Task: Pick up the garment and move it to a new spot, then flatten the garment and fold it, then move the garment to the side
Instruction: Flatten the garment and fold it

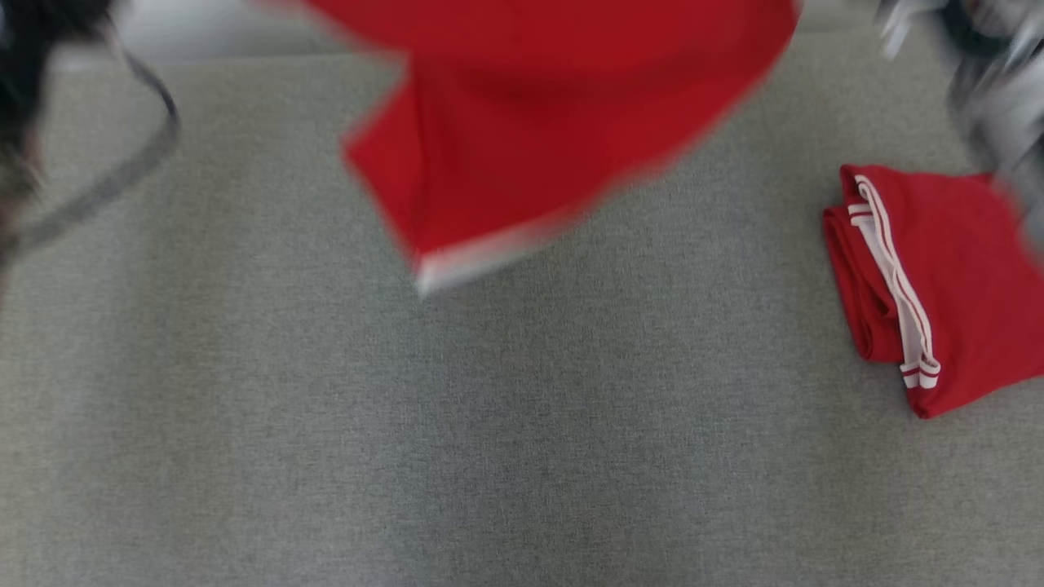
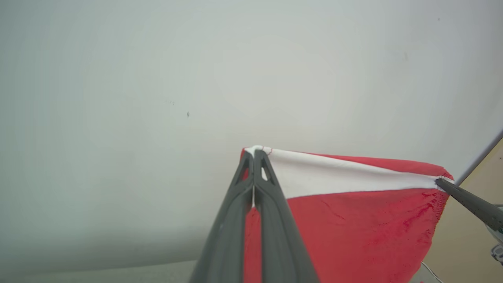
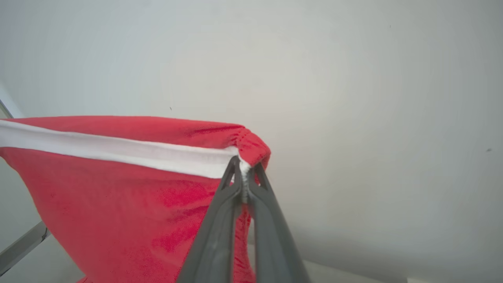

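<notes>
Head view: red garment (image 1: 522,106), blurred, hung in the air at top centre above the grey cloth surface (image 1: 408,448), its white-edged lower corner clear of the cloth. A folded red piece (image 1: 946,277) with white striped trim lay on the surface at the right. A dark cable (image 1: 122,163) looped at upper left. Left wrist view: left gripper (image 2: 253,155), fingers pressed together on one end of the garment's white band (image 2: 346,177). The right gripper (image 2: 438,181) pinched the band's other end, and the band ran taut between them before a pale wall (image 2: 157,78). Right wrist view: right gripper clamped narrow on the bunched band end, with red cloth hanging below to its left.
</notes>
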Controlling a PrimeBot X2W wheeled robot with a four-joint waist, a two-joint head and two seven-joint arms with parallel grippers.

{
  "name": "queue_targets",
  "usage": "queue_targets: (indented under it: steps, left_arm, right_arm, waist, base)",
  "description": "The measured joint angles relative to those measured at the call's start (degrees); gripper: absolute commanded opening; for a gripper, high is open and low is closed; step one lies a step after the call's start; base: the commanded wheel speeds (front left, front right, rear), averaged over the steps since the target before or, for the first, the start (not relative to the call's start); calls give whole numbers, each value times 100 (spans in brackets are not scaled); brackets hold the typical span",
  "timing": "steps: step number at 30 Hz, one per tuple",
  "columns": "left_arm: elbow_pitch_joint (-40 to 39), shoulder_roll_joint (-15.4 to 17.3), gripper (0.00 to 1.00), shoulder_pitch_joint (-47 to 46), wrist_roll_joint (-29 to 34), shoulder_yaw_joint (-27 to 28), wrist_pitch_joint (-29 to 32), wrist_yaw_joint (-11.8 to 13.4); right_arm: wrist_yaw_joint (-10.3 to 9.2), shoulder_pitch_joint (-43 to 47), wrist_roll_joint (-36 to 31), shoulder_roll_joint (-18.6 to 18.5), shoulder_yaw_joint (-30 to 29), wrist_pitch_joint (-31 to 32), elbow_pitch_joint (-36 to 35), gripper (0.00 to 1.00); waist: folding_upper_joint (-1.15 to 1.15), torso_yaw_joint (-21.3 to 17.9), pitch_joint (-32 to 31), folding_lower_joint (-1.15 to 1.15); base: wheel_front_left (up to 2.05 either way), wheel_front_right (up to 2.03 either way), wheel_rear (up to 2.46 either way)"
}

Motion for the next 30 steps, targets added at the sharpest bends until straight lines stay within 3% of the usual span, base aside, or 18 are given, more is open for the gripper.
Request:
queue_targets:
  steps: [4,8,12,18,30]
  left_arm:
    - [-225,5,0,-1116,135,421,-396,-2]
    - [-432,103,0,-1233,130,579,-702,-46]
    - [-138,51,0,-194,96,301,-860,-96]
    - [305,-123,0,1546,-151,-166,-937,-102]
    - [84,-24,0,2898,-210,-862,-990,-102]
  right_arm:
    - [-80,-1211,-93,-1,-334,-428,-190,0]
    - [-43,-1340,-145,25,-204,-666,-401,0]
    - [7,-348,-67,94,107,-709,-260,0]
    - [12,1646,719,12,465,-654,-478,0]
    - [12,3530,1289,-641,1055,-854,-1402,0]
  waist:
    - [-1,-8,330,-1]
    - [-1,28,658,-2]
    - [0,84,903,0]
    - [0,132,826,-3]
    - [-1,25,93,-4]
  base:
    - [0,0,0]
    - [0,0,0]
    - [0,0,0]
    - [0,0,0]
    - [0,0,0]
